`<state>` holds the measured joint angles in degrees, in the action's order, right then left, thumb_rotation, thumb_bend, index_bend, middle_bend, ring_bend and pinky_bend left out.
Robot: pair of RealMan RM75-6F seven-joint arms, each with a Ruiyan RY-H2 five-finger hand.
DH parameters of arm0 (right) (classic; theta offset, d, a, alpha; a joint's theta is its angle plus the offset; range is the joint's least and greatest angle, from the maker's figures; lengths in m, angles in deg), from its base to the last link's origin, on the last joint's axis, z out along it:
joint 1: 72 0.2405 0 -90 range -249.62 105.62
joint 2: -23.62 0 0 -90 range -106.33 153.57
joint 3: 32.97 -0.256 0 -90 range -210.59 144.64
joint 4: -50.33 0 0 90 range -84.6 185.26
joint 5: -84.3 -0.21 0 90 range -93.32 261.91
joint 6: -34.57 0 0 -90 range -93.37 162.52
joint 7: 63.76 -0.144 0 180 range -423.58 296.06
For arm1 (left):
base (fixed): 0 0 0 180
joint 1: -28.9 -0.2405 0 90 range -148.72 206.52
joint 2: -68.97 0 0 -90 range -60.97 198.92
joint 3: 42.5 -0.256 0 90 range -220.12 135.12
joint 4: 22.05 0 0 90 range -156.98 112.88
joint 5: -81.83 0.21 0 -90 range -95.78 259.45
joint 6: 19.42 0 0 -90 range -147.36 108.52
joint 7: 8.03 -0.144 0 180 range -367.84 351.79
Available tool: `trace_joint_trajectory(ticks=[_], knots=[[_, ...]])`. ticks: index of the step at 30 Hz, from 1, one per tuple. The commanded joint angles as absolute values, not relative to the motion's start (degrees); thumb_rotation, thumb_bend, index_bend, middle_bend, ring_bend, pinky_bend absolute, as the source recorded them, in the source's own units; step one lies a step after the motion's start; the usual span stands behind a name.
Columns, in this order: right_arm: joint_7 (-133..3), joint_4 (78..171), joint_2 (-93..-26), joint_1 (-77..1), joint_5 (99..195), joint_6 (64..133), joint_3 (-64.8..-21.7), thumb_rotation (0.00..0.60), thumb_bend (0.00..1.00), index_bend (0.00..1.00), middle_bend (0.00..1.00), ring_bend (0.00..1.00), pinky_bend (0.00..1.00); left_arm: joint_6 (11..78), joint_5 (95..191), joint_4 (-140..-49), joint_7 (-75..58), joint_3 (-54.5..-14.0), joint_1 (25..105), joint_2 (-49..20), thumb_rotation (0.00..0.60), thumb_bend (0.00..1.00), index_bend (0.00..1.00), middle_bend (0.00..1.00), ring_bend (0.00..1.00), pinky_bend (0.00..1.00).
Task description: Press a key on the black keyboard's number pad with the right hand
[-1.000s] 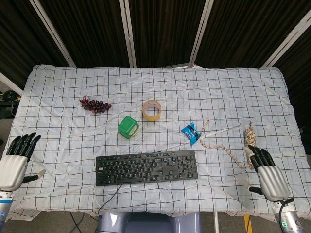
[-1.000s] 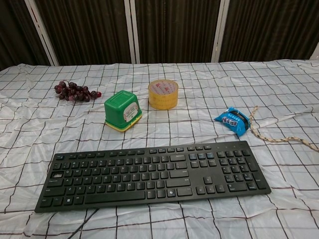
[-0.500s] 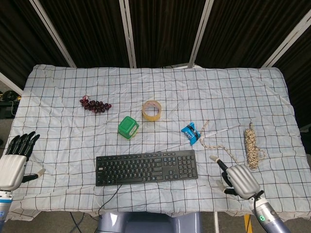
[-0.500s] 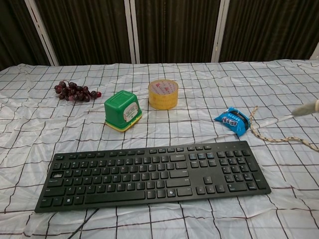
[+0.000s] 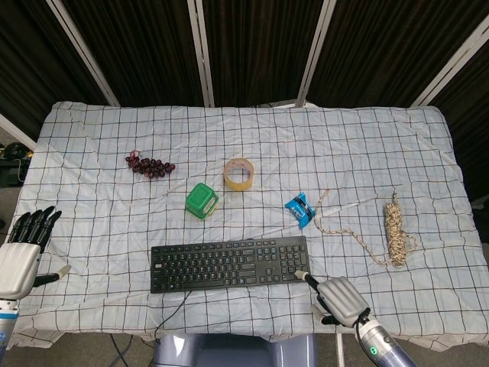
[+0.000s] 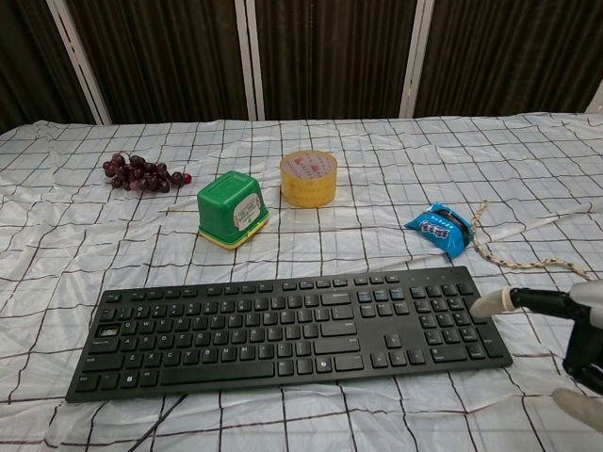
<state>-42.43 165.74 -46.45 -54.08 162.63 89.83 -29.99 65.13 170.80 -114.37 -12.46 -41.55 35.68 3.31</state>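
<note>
A: What sits at the far left?
B: The left hand [image 5: 20, 256] hangs above the counter's [image 5: 92, 138] left edge, fingers straight and slightly spread, thumb out, holding nothing. Further back lies a bunch of grapes [image 5: 150, 166]

A: And toward the middle?
B: A green box [image 5: 201, 200] stands just in front of a roll of tape [image 5: 239, 173], the two near each other but apart. The keyboard [image 5: 230, 264] lies along the front edge, its cable [image 5: 170, 315] running off the counter, its number pad at the right end

A: What about the right side?
B: A blue packet [image 5: 299, 210] lies behind the keyboard's right end, and a rope [image 5: 394, 229] lies coiled further right. The right hand [image 5: 339, 300] is at the keyboard's front right corner with one finger [image 6: 516, 301] stretched toward the number pad, the others curled in, nothing held. Its tip is at the pad's right edge; whether it touches a key cannot be told
</note>
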Motion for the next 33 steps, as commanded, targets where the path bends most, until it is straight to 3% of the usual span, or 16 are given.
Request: trace_joint_trajectory(ticks=[1,33], knots=[[-40.68,166.13,-48.29,-53.73,160.27,89.95,-30.22,0.600,0.48,0.10,0.90,0.87,0.78,65.09,170.77,-114.40,-12.45,-41.56,35.69,3.32,0.600,0.04,0.00,0.00,0.00,0.00],[-28.80,163.66,-59.99,-45.20,136.68,93.11,-33.92,0.600,0.49,0.10,0.90,0.87,0.78,64.44,170.03,-114.55,-12.14,-41.42,35.89,3.48,0.600,0.04,0.00,0.00,0.00,0.00]])
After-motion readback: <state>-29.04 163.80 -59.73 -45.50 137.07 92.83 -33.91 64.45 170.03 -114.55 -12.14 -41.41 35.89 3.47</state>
